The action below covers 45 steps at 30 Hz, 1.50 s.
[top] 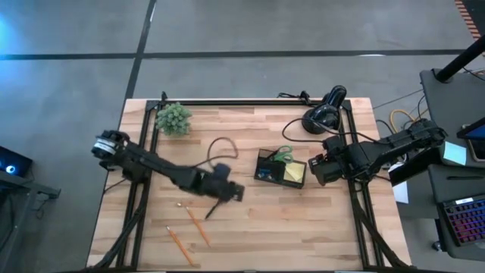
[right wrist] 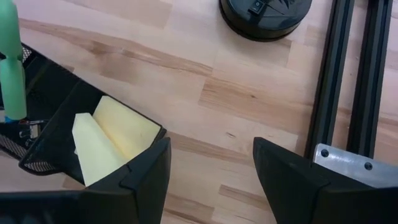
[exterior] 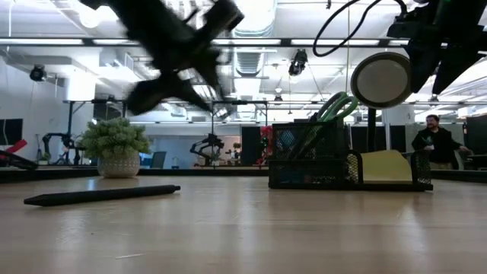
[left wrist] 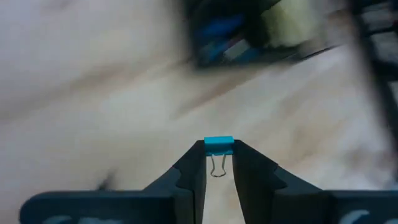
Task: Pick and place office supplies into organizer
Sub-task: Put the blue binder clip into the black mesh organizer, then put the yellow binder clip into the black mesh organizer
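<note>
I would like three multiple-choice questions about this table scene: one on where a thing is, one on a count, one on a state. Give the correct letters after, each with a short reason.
1. Where is the yellow sticky-note pad?
A. inside the organizer
B. under the plant
C. beside the pencils

2. How many orange pencils lie on the table?
A. none
B. two
C. five

3. What is the left pincer doing?
A. hanging open and empty
B. shut on a blue binder clip
C. holding the scissors

Answers:
1. A, the right wrist view shows the pad in a compartment.
2. B, the high view shows two, near the front left.
3. B, the left wrist view shows the clip pinched between the fingertips.
</note>
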{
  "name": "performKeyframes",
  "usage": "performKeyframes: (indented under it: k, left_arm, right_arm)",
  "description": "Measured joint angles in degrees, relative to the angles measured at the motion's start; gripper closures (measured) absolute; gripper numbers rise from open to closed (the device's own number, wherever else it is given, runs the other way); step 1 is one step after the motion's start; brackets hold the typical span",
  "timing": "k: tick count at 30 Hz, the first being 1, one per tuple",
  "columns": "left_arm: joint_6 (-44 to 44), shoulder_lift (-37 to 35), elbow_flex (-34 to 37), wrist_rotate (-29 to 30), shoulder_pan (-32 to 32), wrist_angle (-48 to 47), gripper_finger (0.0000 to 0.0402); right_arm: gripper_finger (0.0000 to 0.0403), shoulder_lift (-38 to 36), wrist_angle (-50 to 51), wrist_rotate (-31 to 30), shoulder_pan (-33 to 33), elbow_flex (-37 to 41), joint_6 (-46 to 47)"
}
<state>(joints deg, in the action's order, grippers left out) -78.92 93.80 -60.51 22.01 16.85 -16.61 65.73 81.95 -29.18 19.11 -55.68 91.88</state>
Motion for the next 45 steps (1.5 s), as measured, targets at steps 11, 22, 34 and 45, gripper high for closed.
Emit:
performKeyframes:
  k: [11, 22, 34, 45]
  left_arm:
    - [22.5, 1.81, 0.09, -12.51, -15.76, 14.71, 0.0347]
    - [24.22, 14.91, -7.57, -19.9, -16.78, 17.24, 0.0345]
    - [29.94, 17.04, -14.66, -20.52, -16.76, 3.93, 0.0214]
    - [8.65, 0.55, -13.19, -12.48, -5.11, -53.4, 0.0202]
  right_arm:
    - [0.0183, 0.0, 0.07, 1.1, 0.09, 0.0, 3.12]
    - [0.0183, -0.02, 0.47, 1.05, 0.09, 0.0, 4.91]
    - [0.0184, -0.02, 0.53, 1.06, 0.09, 0.0, 5.19]
    - [0.0183, -0.02, 0.29, 0.65, 0.09, 0.48, 5.17]
